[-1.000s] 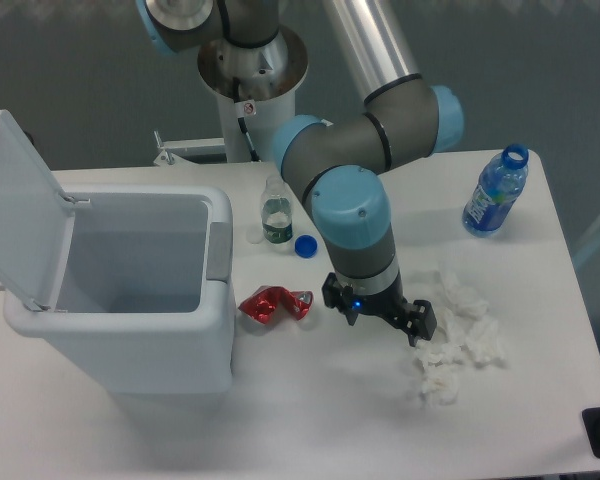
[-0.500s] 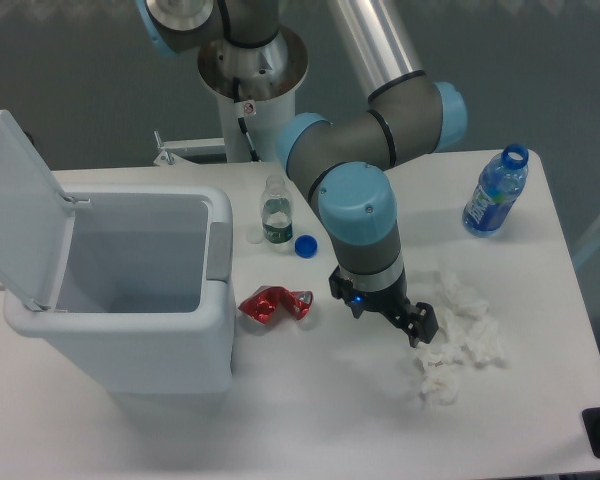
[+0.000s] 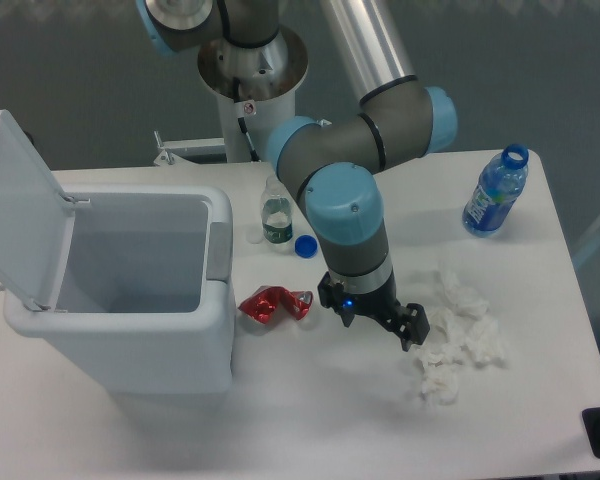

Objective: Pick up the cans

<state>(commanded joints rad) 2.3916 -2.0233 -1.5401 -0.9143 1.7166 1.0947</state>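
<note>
Red and crushed, your shiny metal can [image 3: 276,304] lies on the white table [image 3: 310,420], between the open white bin [image 3: 130,300] and your black gripper [image 3: 372,320], just beside it. The jaws are apart.

White table [image 3: 310,420] w/ dark grey floor behind; even, soft overhead light.

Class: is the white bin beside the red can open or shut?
Open. The bin's lid stands swung up at the left, and you can see down into its hollow inside, where nothing shows.
</note>
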